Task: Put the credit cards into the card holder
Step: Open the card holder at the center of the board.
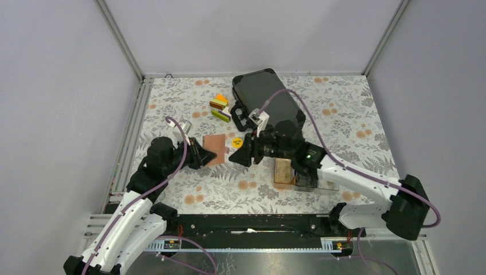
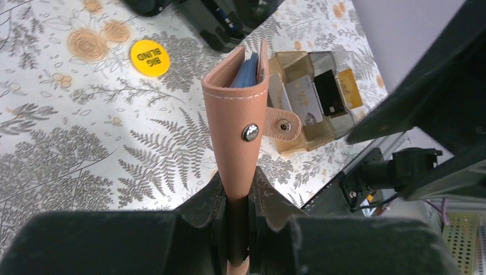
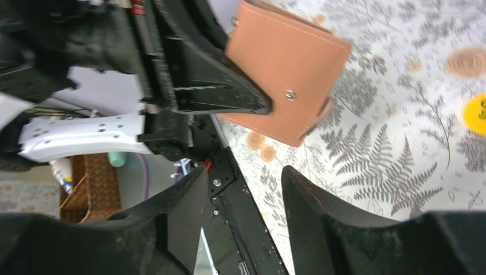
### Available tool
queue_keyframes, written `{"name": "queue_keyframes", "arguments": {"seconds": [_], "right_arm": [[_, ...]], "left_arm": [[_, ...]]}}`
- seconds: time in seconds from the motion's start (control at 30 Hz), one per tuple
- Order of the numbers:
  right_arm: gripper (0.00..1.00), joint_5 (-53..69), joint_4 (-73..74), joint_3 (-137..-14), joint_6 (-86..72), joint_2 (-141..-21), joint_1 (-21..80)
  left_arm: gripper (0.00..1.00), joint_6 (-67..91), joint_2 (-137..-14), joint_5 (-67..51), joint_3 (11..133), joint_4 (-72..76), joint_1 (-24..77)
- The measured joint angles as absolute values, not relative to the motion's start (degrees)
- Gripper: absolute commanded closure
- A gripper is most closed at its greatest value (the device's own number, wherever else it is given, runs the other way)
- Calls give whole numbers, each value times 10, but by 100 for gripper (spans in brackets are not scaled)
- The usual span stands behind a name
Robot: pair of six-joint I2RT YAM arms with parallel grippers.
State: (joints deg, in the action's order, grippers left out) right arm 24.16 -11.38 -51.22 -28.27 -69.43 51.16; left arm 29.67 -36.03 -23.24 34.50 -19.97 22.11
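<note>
Left pincer (image 2: 238, 197) clamps the card holder (image 2: 235, 114), hiding its lower edge; right pincer (image 3: 243, 175) gapes empty.

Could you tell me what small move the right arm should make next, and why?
Probably swing the right gripper over to the card holder to grip it. Its jaws stand open and empty beside the card holder, which the left gripper clamps upright, while several credit cards sit in the tray.
</note>
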Motion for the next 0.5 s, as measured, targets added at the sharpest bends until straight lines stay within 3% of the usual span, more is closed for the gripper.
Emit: {"name": "queue_keyframes", "arguments": {"seconds": [0.2, 0.5], "right_arm": [[36, 154, -84, -531, -313, -762, 542], [45, 126, -97, -554, -336, -830, 546]], "left_arm": [[100, 303, -360, -208, 340, -208, 223], [100, 305, -360, -209, 340, -208, 224]]}}
